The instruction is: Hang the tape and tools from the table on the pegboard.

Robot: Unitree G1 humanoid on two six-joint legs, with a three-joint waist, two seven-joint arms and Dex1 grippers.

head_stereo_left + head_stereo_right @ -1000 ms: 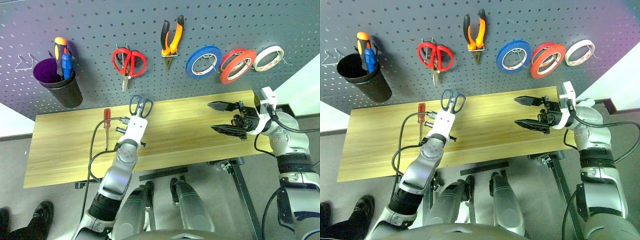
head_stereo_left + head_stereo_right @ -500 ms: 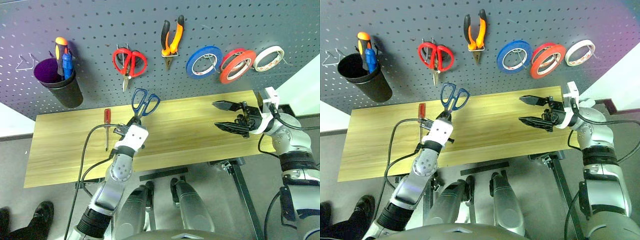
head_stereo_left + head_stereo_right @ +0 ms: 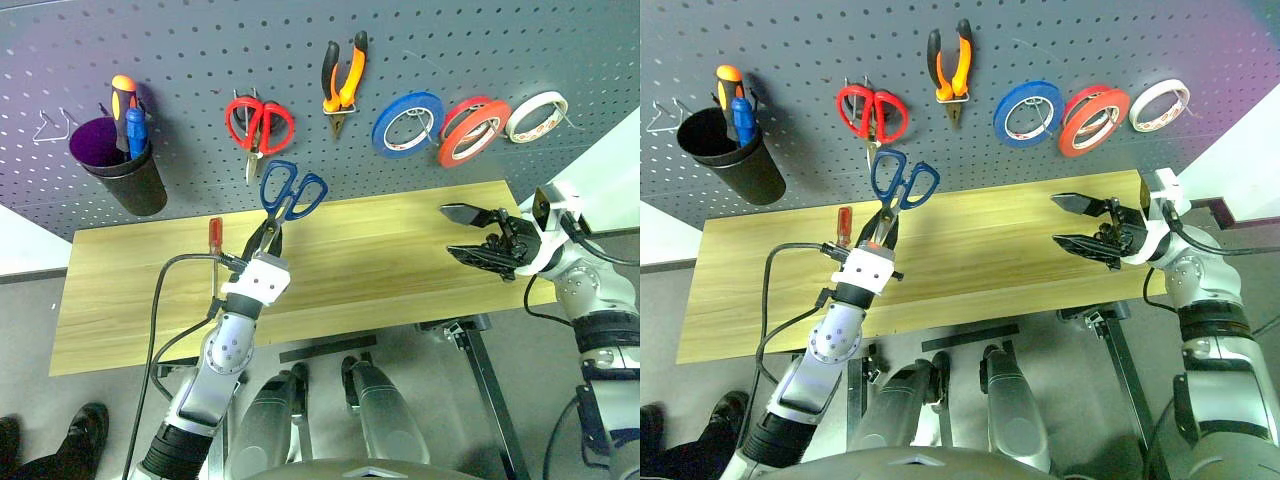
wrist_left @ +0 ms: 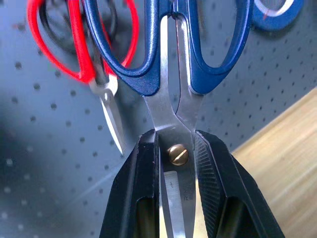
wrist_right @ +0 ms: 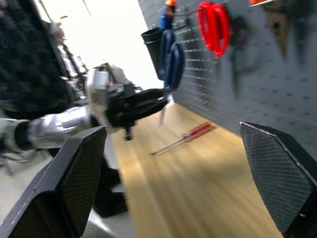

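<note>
My left gripper [image 3: 268, 238] is shut on the blades of the dark blue-handled scissors [image 3: 291, 192], pinching them at the pivot screw [image 4: 177, 154]. Their handles point up, in front of the pegboard [image 3: 180, 40] just below the red scissors. The red-handled screwdriver [image 3: 213, 250] lies on the table [image 3: 380, 265] left of that arm. The red-orange tape [image 3: 472, 130] and the orange-and-black pliers [image 3: 343, 80] hang on the pegboard. Over the table's right end my right gripper [image 3: 463, 234] stands open and holds nothing.
Red scissors [image 3: 258, 125], a blue tape roll [image 3: 407, 122] and a cream roll [image 3: 537, 115] hang on the board. A black cup [image 3: 125, 175] at the left holds orange and blue screwdrivers, with a bare wire hook [image 3: 48, 125] beside it. A person's shoe [image 3: 75, 425] is at the lower left.
My left gripper has lifted the blue scissors off the table and tipped them upward towards the pegboard. My right gripper has drifted slightly to the right, still open.
</note>
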